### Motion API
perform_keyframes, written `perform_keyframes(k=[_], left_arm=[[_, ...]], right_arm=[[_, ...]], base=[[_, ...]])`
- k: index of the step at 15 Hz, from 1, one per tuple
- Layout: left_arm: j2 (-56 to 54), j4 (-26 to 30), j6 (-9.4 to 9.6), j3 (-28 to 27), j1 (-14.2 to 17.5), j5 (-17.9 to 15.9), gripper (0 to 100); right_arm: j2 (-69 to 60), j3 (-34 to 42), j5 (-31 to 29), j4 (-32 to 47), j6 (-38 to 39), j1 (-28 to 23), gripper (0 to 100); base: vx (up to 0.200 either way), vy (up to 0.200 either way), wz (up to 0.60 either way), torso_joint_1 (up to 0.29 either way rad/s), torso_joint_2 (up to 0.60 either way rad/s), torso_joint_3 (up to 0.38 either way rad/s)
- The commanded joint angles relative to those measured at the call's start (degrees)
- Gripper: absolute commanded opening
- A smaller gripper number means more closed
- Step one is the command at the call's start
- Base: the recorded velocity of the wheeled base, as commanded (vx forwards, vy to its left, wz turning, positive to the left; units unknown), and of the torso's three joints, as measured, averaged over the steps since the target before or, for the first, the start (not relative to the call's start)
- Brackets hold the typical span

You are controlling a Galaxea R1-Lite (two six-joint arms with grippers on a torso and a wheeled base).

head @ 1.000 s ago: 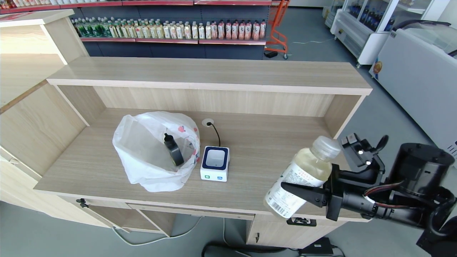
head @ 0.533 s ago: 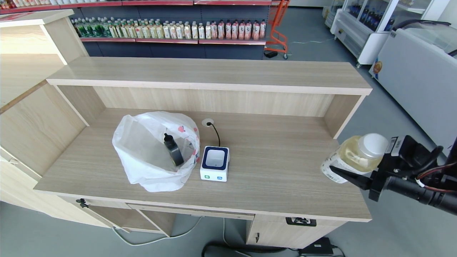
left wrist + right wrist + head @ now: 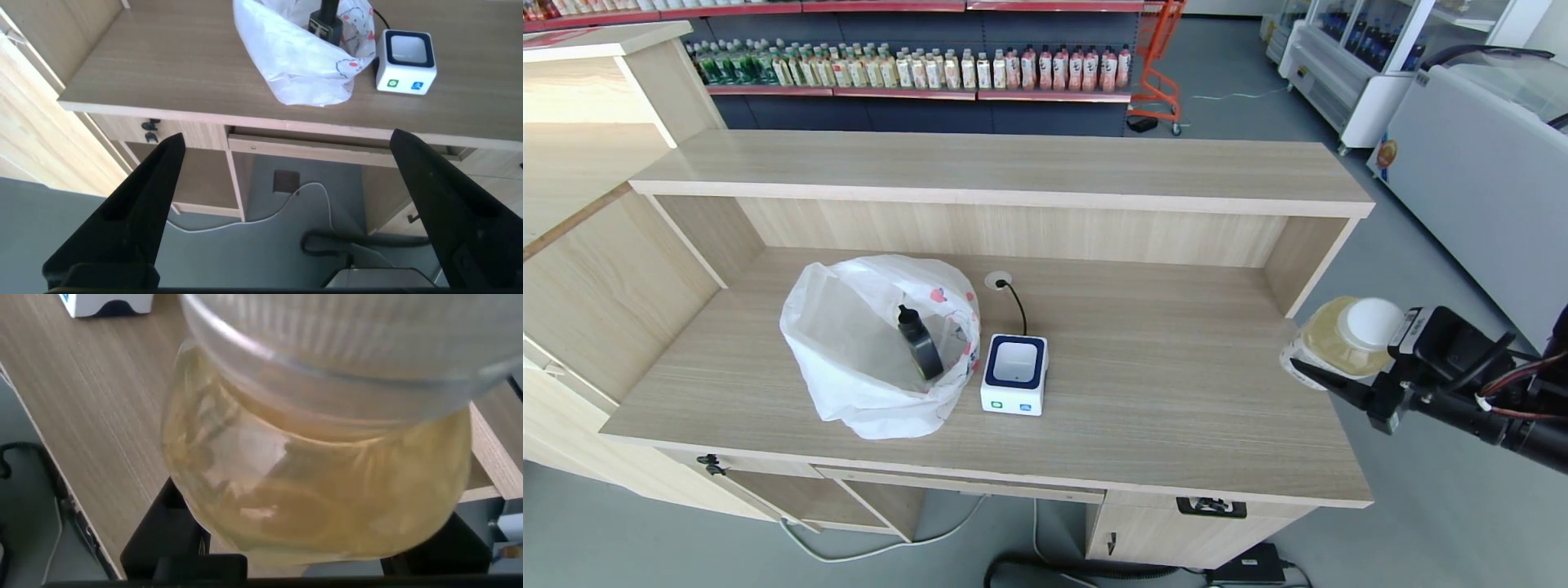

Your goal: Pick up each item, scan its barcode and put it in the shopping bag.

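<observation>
Bottle (image 3: 1343, 339) of pale yellow drink sits pinched in the right gripper (image 3: 1330, 367), just off the counter's (image 3: 1160, 392) right end. A white scanner (image 3: 1014, 373) stands just right of the shopping bag (image 3: 849, 359). The left gripper (image 3: 288, 145) hangs spread wide on the counter's near side.

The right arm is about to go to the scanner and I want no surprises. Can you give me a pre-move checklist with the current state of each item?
1. Grip on the bottle: ok, the right gripper is shut on it at the counter's right end.
2. Barcode turned toward the scanner: cannot tell, the label is hidden.
3. Scanner window uncovered: ok.
4. Counter between bottle and scanner: ok, bare.
5. The shopping bag ready: ok, it stands open beside the scanner with a dark bottle inside.
6. The left gripper out of the way: ok, open, in front of the counter.
</observation>
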Motion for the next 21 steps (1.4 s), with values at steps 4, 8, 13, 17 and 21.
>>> perform_keyframes(k=[4,8,13,17,21], left_arm=[[0.0,0.0,0.16,0.0,0.0,0.0,100],[0.0,0.0,0.07,0.0,0.0,0.0,100],[0.0,0.0,0.07,0.0,0.0,0.0,100],[0.0,0.0,0.34,0.0,0.0,-0.1,100],[0.0,0.0,0.34,0.0,0.0,-0.1,100]], right_arm=[[-1.5,2.6,-1.1,-0.1,0.0,0.2,0],[-3.0,4.7,-0.6,-0.1,0.3,0.2,0],[-3.4,4.0,1.0,-0.1,4.8,0.6,0],[-1.7,3.0,2.0,-0.1,6.8,1.0,0],[1.0,1.2,4.6,-0.1,6.8,1.0,0]], base=[[0.000,0.000,0.00,0.000,0.00,0.000],[0.000,0.050,0.00,0.001,0.00,0.001],[0.000,0.200,0.00,0.000,0.00,0.000],[0.000,0.200,0.00,-0.002,0.00,0.004],[0.200,0.100,0.00,0.000,0.00,0.005]])
